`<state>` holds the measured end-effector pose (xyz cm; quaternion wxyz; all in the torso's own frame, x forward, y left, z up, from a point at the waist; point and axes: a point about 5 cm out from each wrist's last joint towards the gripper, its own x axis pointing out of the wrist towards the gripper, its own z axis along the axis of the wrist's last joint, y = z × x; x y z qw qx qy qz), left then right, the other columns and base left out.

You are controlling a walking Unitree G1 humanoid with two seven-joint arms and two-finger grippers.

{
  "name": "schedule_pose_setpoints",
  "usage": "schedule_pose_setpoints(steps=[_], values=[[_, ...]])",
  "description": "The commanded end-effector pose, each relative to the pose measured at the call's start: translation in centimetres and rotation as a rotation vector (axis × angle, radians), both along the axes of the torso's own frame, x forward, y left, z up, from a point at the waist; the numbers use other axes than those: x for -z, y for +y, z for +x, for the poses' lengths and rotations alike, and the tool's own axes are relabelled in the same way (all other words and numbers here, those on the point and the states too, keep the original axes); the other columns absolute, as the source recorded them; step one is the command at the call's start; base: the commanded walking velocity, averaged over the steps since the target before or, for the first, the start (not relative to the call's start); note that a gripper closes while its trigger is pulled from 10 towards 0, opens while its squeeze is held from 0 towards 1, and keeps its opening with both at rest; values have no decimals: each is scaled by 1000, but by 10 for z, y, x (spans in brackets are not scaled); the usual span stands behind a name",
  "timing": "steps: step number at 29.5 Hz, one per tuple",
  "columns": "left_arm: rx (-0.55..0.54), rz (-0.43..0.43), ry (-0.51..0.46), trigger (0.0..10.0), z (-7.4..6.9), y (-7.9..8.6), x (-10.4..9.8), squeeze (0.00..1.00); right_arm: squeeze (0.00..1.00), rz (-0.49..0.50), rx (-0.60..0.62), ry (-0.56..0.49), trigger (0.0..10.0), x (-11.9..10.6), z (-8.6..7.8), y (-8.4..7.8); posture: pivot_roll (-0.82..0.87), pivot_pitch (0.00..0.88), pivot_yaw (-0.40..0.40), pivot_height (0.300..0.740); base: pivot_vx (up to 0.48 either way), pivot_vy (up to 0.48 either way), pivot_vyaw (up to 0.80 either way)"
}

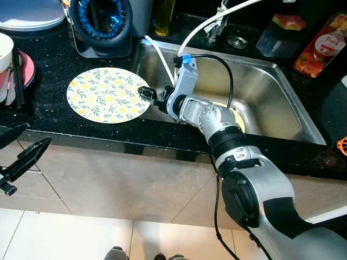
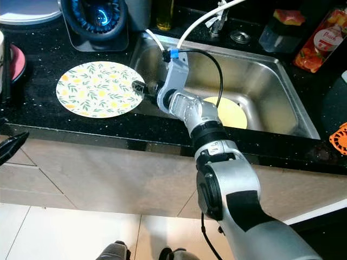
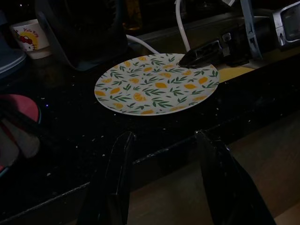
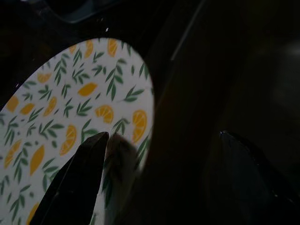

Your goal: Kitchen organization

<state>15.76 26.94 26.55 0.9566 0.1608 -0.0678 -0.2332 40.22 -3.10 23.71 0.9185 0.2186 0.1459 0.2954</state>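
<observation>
A round white plate with a lemon and leaf print (image 1: 108, 95) lies flat on the black counter (image 1: 49, 70), just left of the steel sink (image 1: 271, 92). My right gripper (image 1: 145, 93) reaches across the sink's left rim to the plate's right edge. In the right wrist view it (image 4: 162, 135) stands open, one finger (image 4: 79, 183) over the plate's rim and the other over the sink. My left gripper (image 1: 21, 160) is held open just out past the counter's front edge; in the left wrist view it (image 3: 164, 135) points at the plate from a distance. A yellow disc (image 2: 230, 112) lies in the sink.
A dark appliance with a blue ring (image 1: 100, 21) stands behind the plate. A pink dish with chopsticks (image 1: 21, 73) sits at the far left. The faucet (image 1: 217, 27), a white hose, a juice bottle (image 1: 325, 46) and a lidded container (image 1: 282, 30) line the back.
</observation>
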Motion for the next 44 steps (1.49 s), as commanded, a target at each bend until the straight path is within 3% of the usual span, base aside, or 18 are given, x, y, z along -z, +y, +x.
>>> schedule_pose_setpoints(steps=[1, 7, 8, 9, 13, 22, 32, 41, 43, 44], values=[[7, -9, -12, 10000, -3, -2, 0, 0, 0, 18, -8, 39, 10000, 6, -1, -2, 364, 129, -176, 740, 0, 0, 0], [17, -8, -14, 10000, -2, -4, 0, 0, 0, 96, -54, 91, 9961, 8, -4, 3, 367, 126, -178, 740, 0, 0, 0], [18, -8, -14, 10000, -2, -4, 0, 0, 0, 129, -67, 103, 8706, 7, -5, 4, 368, 123, -178, 740, 0, 0, 0], [19, -8, -14, 10000, -2, -4, 0, 0, 0, 149, -76, 110, 0, 7, -5, 5, 369, 122, -178, 740, 0, 0, 0], [23, -7, -17, 10000, -1, -4, -1, 0, 0, 213, -102, 147, 0, 8, -7, 6, 371, 115, -180, 740, 0, 0, 0], [31, -5, -24, 10000, 1, -5, -2, 0, 0, 257, -125, 169, 0, 9, -9, 7, 372, 105, -179, 740, 0, 0, 0], [62, -8, -44, 10000, 6, -10, -4, 0, 0, 426, -103, 138, 0, -8, -4, -1, 368, 95, -169, 740, 0, 0, 0], [95, -32, -68, 10000, 13, -17, -6, 0, 0, 606, -2, -2, 0, -32, 5, -24, 358, 96, -160, 740, 0, 0, 0], [115, -45, -77, 10000, 18, -22, -7, 0, 0, 686, 59, -69, 0, -45, 9, -43, 345, 100, -153, 740, 0, 0, 0], [115, -45, -77, 10000, 18, -22, -7, 0, 0, 686, 59, -69, 0, -45, 9, -43, 345, 100, -153, 740, 0, 0, 0]])
